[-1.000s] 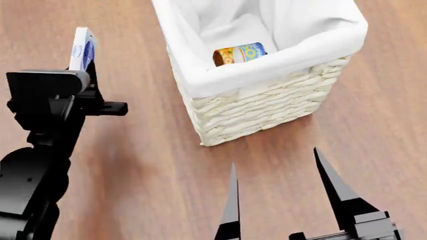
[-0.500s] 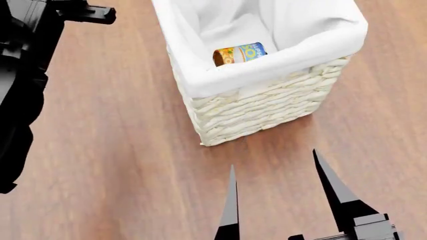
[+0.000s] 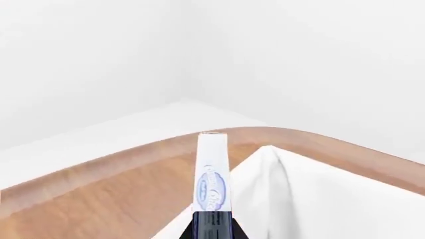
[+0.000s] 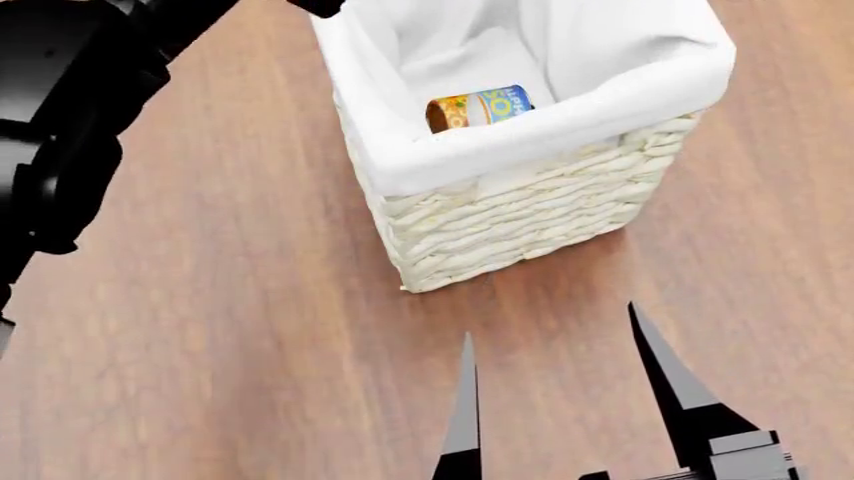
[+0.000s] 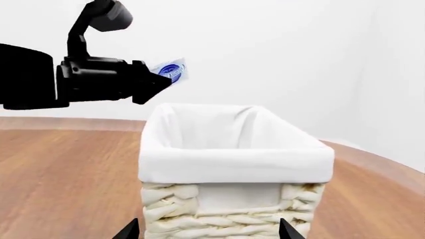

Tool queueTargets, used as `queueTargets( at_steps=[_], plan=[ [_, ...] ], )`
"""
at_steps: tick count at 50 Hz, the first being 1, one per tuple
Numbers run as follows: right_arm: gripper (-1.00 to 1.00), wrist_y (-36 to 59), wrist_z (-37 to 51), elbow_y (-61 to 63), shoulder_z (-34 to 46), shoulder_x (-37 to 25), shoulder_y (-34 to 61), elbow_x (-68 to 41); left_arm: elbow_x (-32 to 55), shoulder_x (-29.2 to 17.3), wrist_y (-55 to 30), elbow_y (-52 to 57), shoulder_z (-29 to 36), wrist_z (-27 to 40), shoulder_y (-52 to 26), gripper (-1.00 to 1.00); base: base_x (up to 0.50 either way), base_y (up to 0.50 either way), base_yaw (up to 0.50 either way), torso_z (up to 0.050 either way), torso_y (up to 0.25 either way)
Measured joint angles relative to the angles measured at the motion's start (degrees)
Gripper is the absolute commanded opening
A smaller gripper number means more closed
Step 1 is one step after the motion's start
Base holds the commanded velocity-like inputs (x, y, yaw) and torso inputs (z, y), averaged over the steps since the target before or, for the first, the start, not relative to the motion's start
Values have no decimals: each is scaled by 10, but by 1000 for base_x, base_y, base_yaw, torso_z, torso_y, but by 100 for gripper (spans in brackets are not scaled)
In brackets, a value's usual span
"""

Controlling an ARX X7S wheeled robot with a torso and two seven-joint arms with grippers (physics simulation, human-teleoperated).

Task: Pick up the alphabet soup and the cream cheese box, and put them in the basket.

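The basket (image 4: 534,200) stands upright on the wooden table, its white liner folded over the rim. The alphabet soup (image 4: 478,108) lies on its side inside it. My left gripper (image 5: 158,80) is shut on the cream cheese box (image 5: 170,71), held in the air just above and beside the basket's (image 5: 232,164) far corner. In the left wrist view the cream cheese box (image 3: 212,169) sticks out edge-on from the left gripper (image 3: 212,225), with the liner (image 3: 312,199) below it. My right gripper (image 4: 549,325) hangs open and empty in front of the basket.
The left arm (image 4: 80,110) fills the head view's upper left corner. The rounded table edge (image 3: 99,167) runs beyond the basket, with white wall behind. Bare wooden tabletop (image 4: 227,330) surrounds the basket.
My left arm has risen and swung right toward the basket, taking the cream cheese box out of the top of the head view. The right gripper has stayed put.
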State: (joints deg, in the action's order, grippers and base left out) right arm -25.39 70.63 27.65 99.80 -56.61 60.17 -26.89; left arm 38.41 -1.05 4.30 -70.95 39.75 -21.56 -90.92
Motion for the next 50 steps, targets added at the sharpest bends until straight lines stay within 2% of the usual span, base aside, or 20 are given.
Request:
queueTargets(
  at_steps=[11,23,34,50],
  plan=[
    [100,0,1,0,-2,-1,-5,1,86,6,-68,-31,81,-101,-45,-100,0,0,0,0,1],
    [100,0,3,2,-5,-3,-11,3,161,8,-96,-24,165,-165,-67,-100,0,0,0,0,1],
    [100,-6,6,-1,-8,-5,-19,8,205,9,-94,-12,227,-197,-63,-100,0,0,0,0,0],
    [100,-10,8,0,-12,-9,-27,11,260,9,-81,-10,303,-207,-52,-100,0,0,0,0,1]
  ],
)
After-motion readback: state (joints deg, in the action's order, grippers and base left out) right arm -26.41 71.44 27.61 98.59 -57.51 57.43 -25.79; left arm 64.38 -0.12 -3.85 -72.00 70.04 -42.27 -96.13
